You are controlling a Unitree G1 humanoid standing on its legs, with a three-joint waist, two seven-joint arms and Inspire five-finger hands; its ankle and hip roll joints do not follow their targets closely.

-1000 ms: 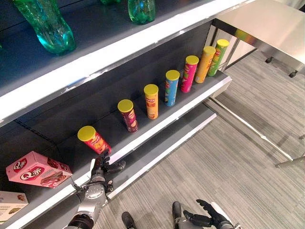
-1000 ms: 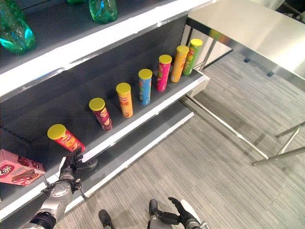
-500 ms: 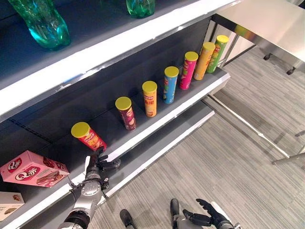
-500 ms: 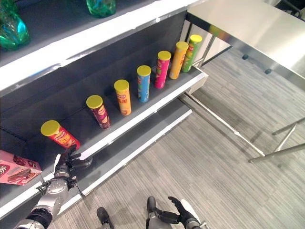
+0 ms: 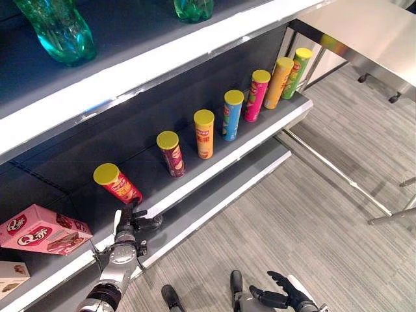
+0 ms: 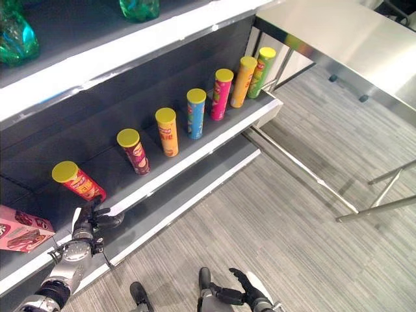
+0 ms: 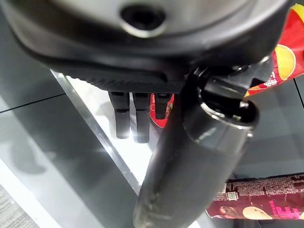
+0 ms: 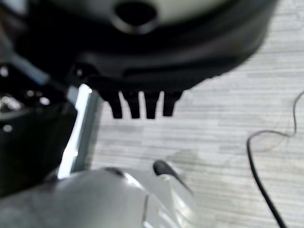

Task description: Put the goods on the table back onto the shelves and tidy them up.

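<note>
Several yellow-lidded chip cans stand in a row on the middle shelf. The leftmost, a red can, leans with its lid toward the back left; next to it come a maroon can and an orange can. My left hand is open at the shelf's front edge, just below the red can's base. In the left wrist view its fingers reach straight toward the red can, with nothing held. My right hand hangs low over the floor, open and holding nothing.
A pink box lies on the shelf left of the red can, with another box below it. Green bottles stand on the upper shelf. A steel table stands at the far right. Grey carpet lies in front.
The whole picture has shifted a little, so the camera moved. My left hand stays open just under the red can. The cans stand as before.
</note>
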